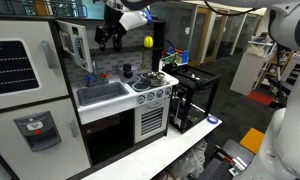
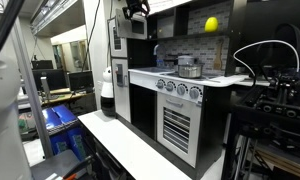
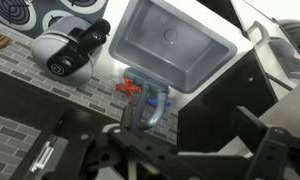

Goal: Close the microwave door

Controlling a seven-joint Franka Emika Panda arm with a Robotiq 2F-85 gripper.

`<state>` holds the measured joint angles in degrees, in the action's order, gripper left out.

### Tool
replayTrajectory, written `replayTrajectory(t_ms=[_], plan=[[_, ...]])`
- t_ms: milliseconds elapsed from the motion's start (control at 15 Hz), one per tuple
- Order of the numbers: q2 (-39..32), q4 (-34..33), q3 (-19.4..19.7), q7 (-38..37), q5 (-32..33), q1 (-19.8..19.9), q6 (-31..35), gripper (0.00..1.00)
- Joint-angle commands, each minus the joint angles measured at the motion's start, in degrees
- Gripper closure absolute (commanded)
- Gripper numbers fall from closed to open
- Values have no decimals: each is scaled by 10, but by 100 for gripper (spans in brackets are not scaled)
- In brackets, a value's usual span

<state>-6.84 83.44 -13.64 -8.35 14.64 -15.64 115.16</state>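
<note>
The microwave door (image 1: pixel 78 45), a light-grey frame with a dark window, stands swung open on the toy kitchen's upper shelf, above the sink. My gripper (image 1: pixel 112 33) hangs just to the right of the door's free edge, in front of the microwave opening, apart from it. In an exterior view the gripper (image 2: pixel 137 11) is high up by the microwave (image 2: pixel 133 29). In the wrist view the dark fingers (image 3: pixel 180 150) are spread wide with nothing between them. They look down on the sink and faucet.
The grey sink (image 3: pixel 170 45) with a grey faucet (image 3: pixel 145 100) lies below. A pot (image 1: pixel 150 80) sits on the stove. A yellow ball (image 1: pixel 148 42) sits on the upper shelf. The white fridge (image 1: pixel 20 80) is beside the door, with the white oven door (image 1: pixel 110 135) below.
</note>
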Motion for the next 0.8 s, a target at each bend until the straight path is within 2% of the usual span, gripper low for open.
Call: replayTrajectory(t_ms=[0,200,333,533,600,667,733], plan=[[-48,-80,3,-26,38,-19,-15,0],[-67,-108,9,-48,65,-31,-9,0],[-78,-130,10,-64,57,-38,-39,0],[-93,-166,5,-51,4,-41,-114,0],[-62,-122,-8,-41,-26,-27,-95,0],[-59,-120,-12,-27,-62,-21,-106,0],[-54,-118,-11,-40,-65,-31,-127,0]])
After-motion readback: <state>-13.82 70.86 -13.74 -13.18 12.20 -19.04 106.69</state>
